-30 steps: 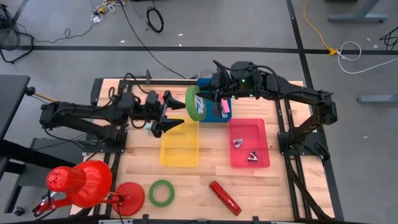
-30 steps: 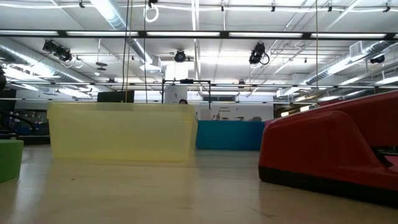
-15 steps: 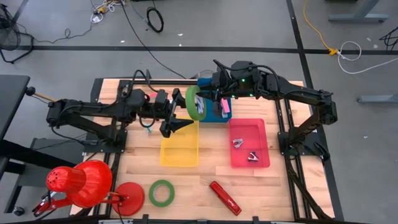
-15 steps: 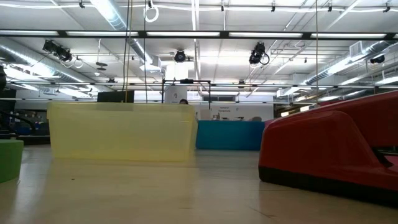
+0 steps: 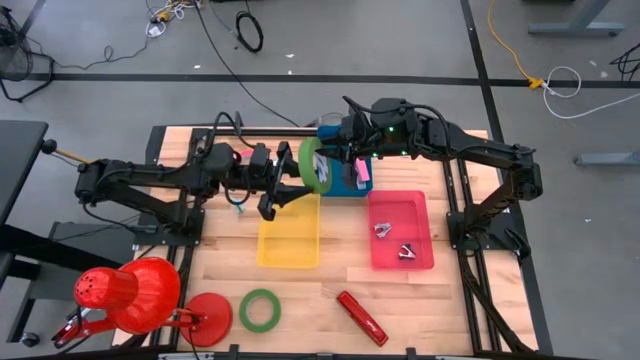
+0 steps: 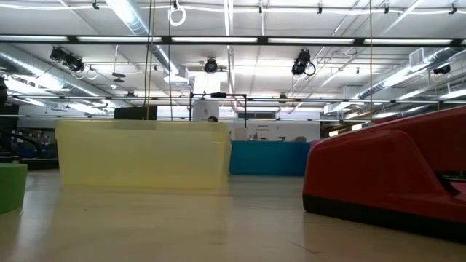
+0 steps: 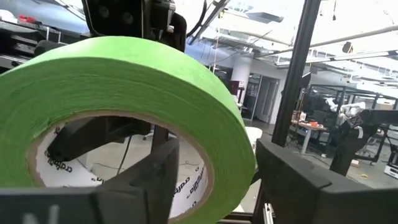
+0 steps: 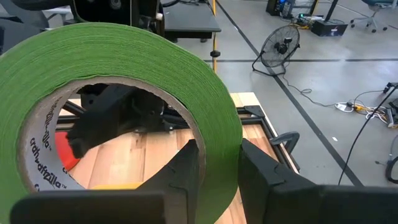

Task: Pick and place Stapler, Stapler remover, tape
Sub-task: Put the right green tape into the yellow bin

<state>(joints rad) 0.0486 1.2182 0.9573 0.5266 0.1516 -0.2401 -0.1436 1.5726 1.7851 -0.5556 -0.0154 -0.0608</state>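
Observation:
A green tape roll (image 5: 314,165) hangs in the air on edge, over the gap between the yellow bin (image 5: 289,232) and the blue bin (image 5: 345,178). My right gripper (image 5: 332,160) is shut on it. My left gripper (image 5: 287,191) is open right beside the roll. In the left wrist view one finger (image 7: 149,180) stands in the roll's hole and the other (image 7: 298,186) outside its wall, with a gap showing. A second green roll (image 5: 260,310) and a red stapler (image 5: 362,317) lie flat near the table's front edge. Two staple removers (image 5: 383,230) lie in the red bin (image 5: 400,205). My right gripper pinches the roll's wall (image 8: 217,155), with one finger (image 8: 186,171) inside the cardboard core and one (image 8: 267,177) outside on the green face. The fingers come about level from the table's right side. The roll stands on edge, lifted clear of the bins and the table.
A red lamp (image 5: 128,295) with a round base (image 5: 205,320) stands at the front left corner. The blue bin holds a pink item (image 5: 361,173). In the low view the stapler (image 6: 386,178) is close at the right and the yellow bin (image 6: 142,154) at the left.
My left gripper has moved toward the table's right edge, up to the tape roll held by my right gripper, so that its fingers now stand on either side of the roll's wall. The roll and my right gripper have kept still.

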